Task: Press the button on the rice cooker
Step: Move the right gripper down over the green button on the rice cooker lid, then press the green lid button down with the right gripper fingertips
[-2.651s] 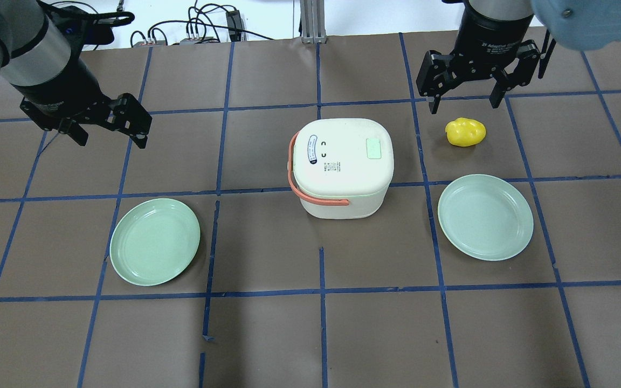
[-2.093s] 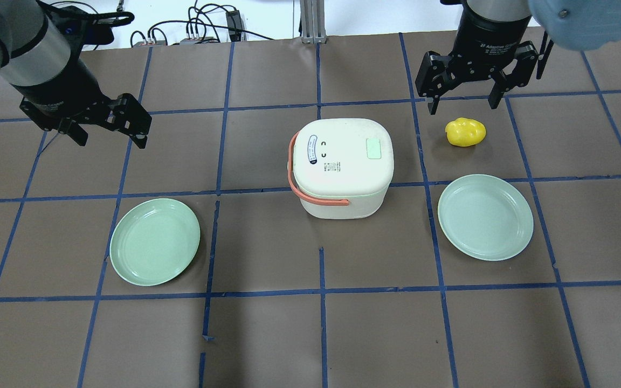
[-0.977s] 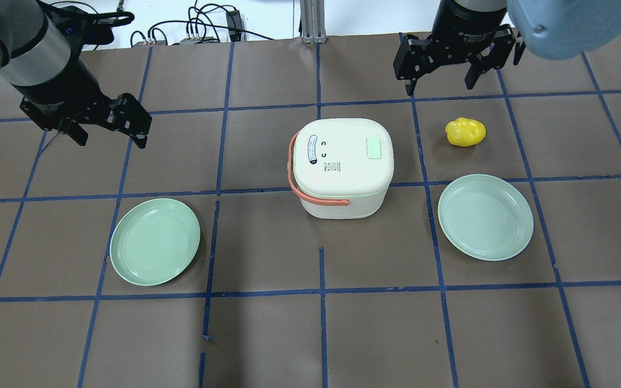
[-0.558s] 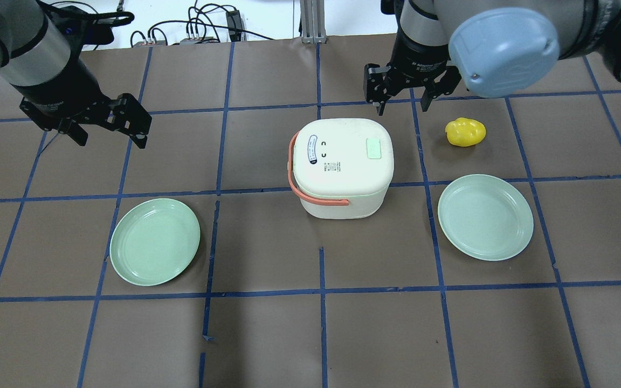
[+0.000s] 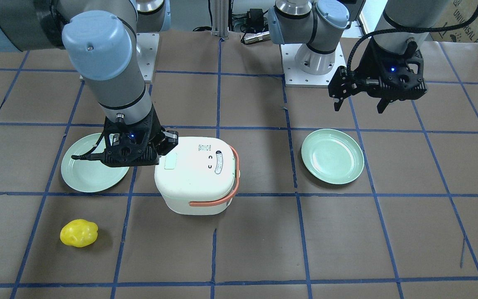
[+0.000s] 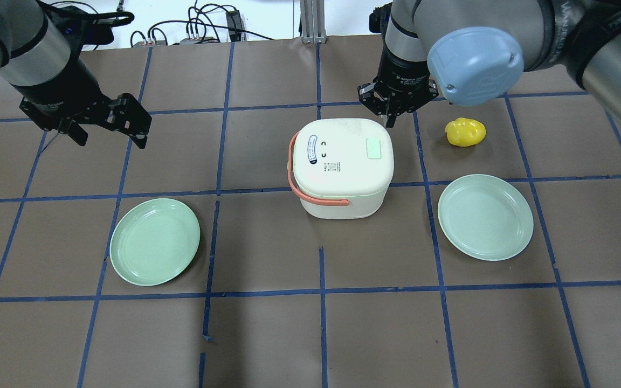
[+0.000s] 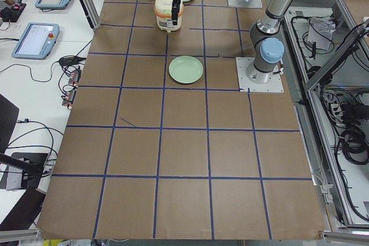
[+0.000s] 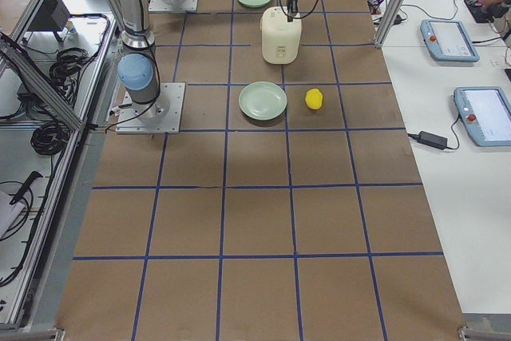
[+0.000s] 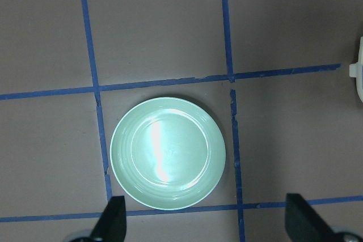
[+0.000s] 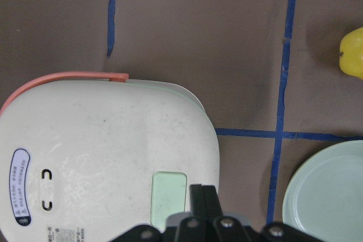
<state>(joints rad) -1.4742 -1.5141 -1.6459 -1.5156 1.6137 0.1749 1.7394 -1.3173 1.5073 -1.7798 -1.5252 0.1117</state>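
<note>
The white rice cooker (image 6: 343, 167) with an orange handle stands mid-table. Its pale green button (image 6: 373, 148) is on the lid's right side. My right gripper (image 6: 391, 116) is shut and empty, above the cooker's far right corner. In the right wrist view its closed fingertips (image 10: 203, 195) lie just beside the button (image 10: 169, 188). From the front, the right gripper (image 5: 167, 144) hangs by the button (image 5: 170, 160). My left gripper (image 6: 111, 134) is open and empty, far to the left of the cooker, above the table.
One green plate (image 6: 154, 241) lies front left, below the left gripper's view (image 9: 168, 152). Another green plate (image 6: 485, 216) lies right of the cooker. A yellow lumpy object (image 6: 466, 132) sits beyond that plate. Cables lie past the table's far edge.
My right gripper has moved left from beside the yellow object to the cooker's far right corner and has closed its fingers. The left arm has not moved.
</note>
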